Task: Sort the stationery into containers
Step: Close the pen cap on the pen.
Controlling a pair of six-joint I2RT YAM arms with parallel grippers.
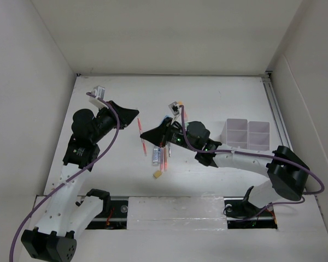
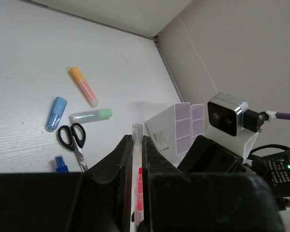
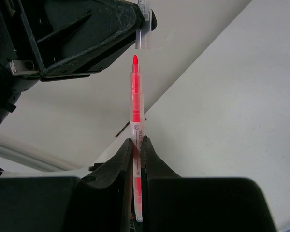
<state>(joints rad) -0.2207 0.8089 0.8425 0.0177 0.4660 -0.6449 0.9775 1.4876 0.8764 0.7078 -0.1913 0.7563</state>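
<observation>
Right pincer (image 3: 137, 141): was clenched on the red pen (image 3: 135, 108), the barrel being gripped between both fingertips; the pen's lower end was seen sticking out past the fingers.
Pen tip: was bared and aimed at the clear cap (image 3: 142, 37), with a small gap seen between them.
Left pincer (image 2: 136, 140): was clenched on that clear cap; its closed end was seen above the fingertips, the open end facing the pen.
Writing: small dark print was seen on the pen barrel, too fine to be read.
Blocked view: the lower part of both wrist views was filled by dark gripper bodies.
Loose items: scissors (image 2: 71, 137), blue marker (image 2: 56, 113), green marker (image 2: 91, 115) and orange marker (image 2: 83, 86) were laid on the table (image 1: 218, 98), apart from both pincers; the glue bottle (image 2: 61, 165) was partly cut off behind the left finger.
Yellow eraser (image 1: 158, 174): was seen on the table, nearer the arm bases than the pincers.
Bins (image 2: 176, 126): were set farther off to the right, well apart from the held pen.
</observation>
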